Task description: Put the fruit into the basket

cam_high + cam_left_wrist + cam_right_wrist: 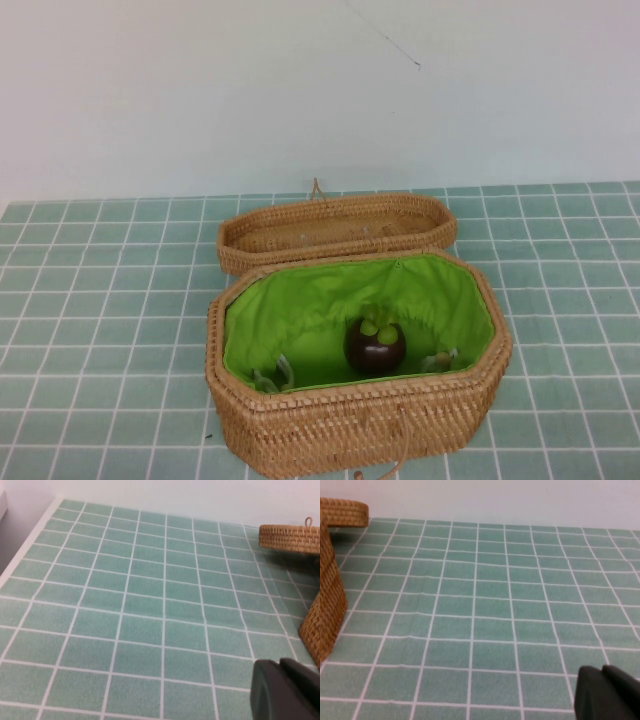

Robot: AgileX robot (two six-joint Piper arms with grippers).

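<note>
My left gripper (285,692) is showing only as a dark corner in my left wrist camera, hanging over bare green tiles, and I cannot tell how it stands. It is touching nothing and holding nothing that I can see. From there I am looking across the tiled tablecloth (150,605) toward the wicker lid (290,537) and a sliver of the basket (312,630) wall, both well apart from me.

My right gripper (607,695) is likewise showing as a dark edge in my right wrist camera, sitting over open tiles on the other side of the basket (330,595), and again I cannot tell its state. It is gripping nothing visible and resting against nothing.

Neither of my arms is appearing in the high view. There, the fruit (375,343) is sitting upright inside the basket (350,430), on the bright green lining, near the front wall and roughly midway along it, its pale green cap facing up. The shallow unlined lid (335,228) is lying just behind the basket, open side up.
</note>
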